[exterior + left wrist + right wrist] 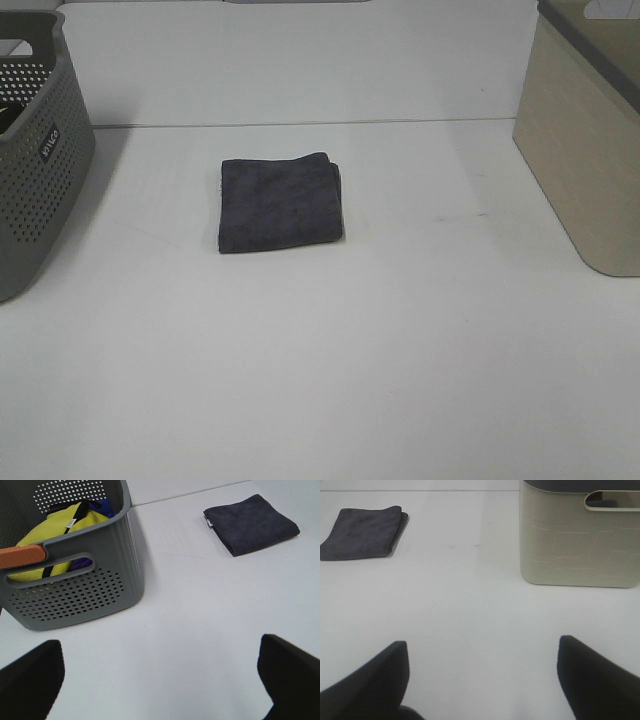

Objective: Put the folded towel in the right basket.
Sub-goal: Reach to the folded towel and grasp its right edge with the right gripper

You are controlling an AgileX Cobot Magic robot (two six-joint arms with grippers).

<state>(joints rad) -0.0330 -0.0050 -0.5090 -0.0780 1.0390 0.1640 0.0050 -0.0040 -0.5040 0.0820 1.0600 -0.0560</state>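
Dark grey towel [281,203], folded, flat on counter [350,360] centre; beige basket [585,150] at 2 o'clock, grey basket [35,170] at 10 o'clock. Jaws spread apart and empty on left claw [160,647] and right claw [482,645].

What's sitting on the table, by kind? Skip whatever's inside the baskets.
Baskets: 2 (grey basket, beige basket)
Towels: 1 (towel, folded, dark)
Total: 3
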